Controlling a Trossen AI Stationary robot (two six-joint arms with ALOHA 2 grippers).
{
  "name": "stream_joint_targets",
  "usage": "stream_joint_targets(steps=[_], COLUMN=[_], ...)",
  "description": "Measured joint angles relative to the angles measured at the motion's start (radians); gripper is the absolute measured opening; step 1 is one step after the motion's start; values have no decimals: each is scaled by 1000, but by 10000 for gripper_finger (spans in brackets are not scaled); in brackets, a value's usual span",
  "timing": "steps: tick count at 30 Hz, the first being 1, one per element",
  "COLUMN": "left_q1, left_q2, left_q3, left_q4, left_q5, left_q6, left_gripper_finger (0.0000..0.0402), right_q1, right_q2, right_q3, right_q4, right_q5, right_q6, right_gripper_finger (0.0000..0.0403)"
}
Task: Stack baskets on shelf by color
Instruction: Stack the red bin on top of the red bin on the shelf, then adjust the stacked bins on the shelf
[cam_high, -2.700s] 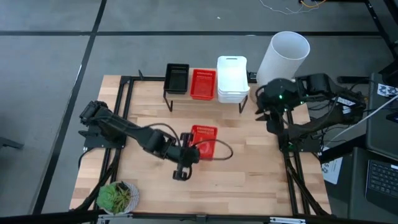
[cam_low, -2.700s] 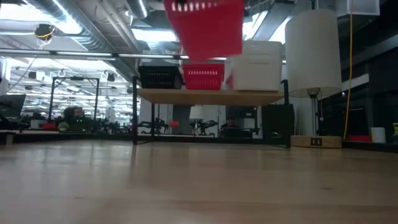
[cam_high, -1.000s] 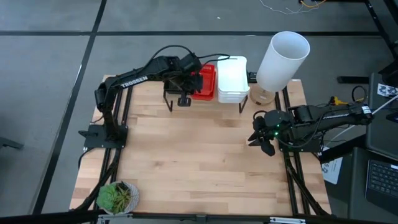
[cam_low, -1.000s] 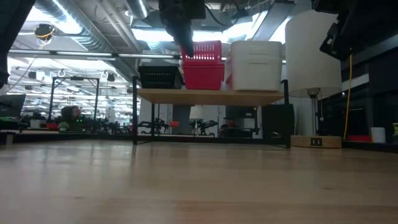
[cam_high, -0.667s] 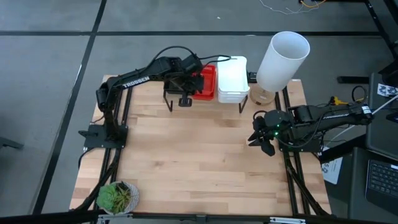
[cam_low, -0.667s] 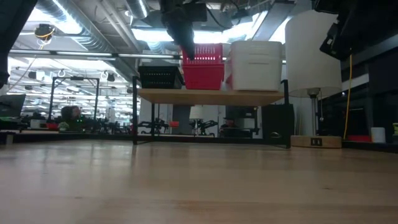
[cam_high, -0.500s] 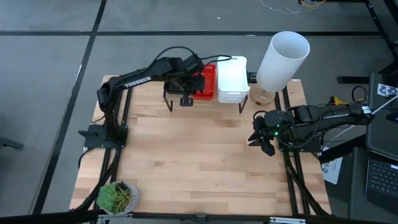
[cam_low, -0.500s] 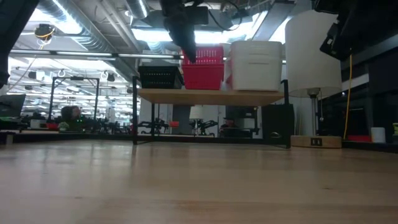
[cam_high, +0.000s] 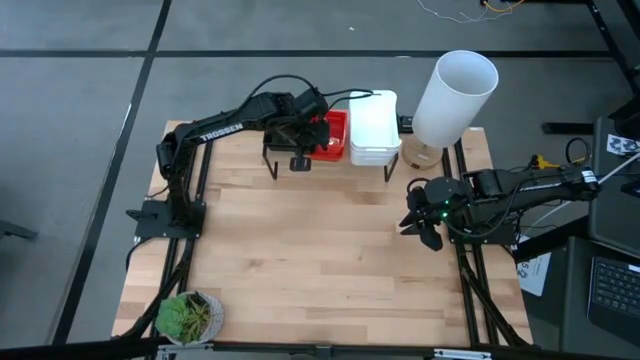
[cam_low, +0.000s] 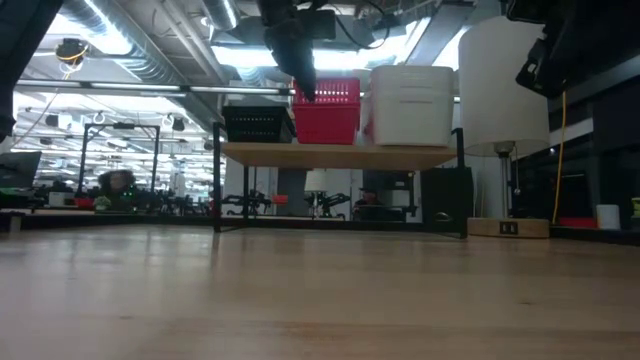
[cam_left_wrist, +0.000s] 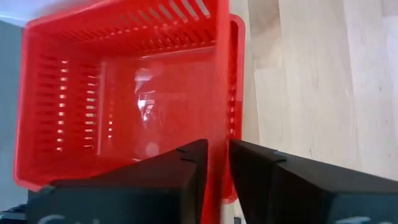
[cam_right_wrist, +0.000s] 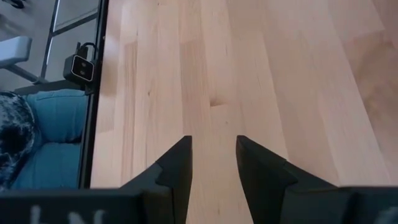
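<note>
On the shelf (cam_low: 340, 152) stand a black basket (cam_low: 258, 124), a red stack (cam_low: 327, 125) and a white stack (cam_high: 372, 128), left to right. The top red basket (cam_left_wrist: 124, 93) sits nested in the red stack. My left gripper (cam_left_wrist: 217, 146) reaches in from the left and slants down. Its fingers are narrowly parted astride that basket's near wall. In the high view the left arm hides the black basket. My right gripper (cam_high: 415, 222) hangs open over the table's right side with nothing between its fingers. My left gripper has one finger (cam_left_wrist: 186, 168) inside the top red basket and one outside, astride the near wall (cam_left_wrist: 219, 127) by its left end. I cannot tell whether the fingers touch the wall. The basket rests level in the red stack.
A tall white cylinder (cam_high: 455, 95) stands at the far right beside the shelf. A green potted plant (cam_high: 188, 315) sits at the near left corner. The tabletop (cam_high: 320, 250) in front of the shelf is bare wood.
The top red basket was held raised over the table, in front of the shelf. It has moved to the shelf and now sits level, nested in the red stack. My left gripper has stayed at its near wall.
</note>
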Motion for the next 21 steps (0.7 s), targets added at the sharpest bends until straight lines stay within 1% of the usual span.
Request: stream_joint_targets(steps=[4, 9, 11, 14, 16, 19, 21], left_q1=[-4, -15, -22, -48, -71, -108, -129], left_q2=[-13, -39, -54, -83, -105, -150, -184], left_q3=[0, 0, 0, 0, 0, 0, 1], left_q4=[11, 45, 52, 43, -5, -126, -198], left_q5=[-1, -3, -9, -29, -17, 17, 63], left_q6=[-1, -7, -47, -161, -181, -154, -166], left_gripper_finger=[73, 78, 78, 78, 75, 75, 74], right_q1=[0, 0, 0, 0, 0, 0, 2], right_q2=[0, 0, 0, 0, 0, 0, 0], right_q3=[0, 0, 0, 0, 0, 0, 0], right_q4=[-13, -15, -15, -14, -12, -9, -8], right_q5=[0, 0, 0, 0, 1, 2, 20], right_q6=[0, 0, 0, 0, 3, 12, 33], right_gripper_finger=[123, 123, 123, 123, 123, 123, 123])
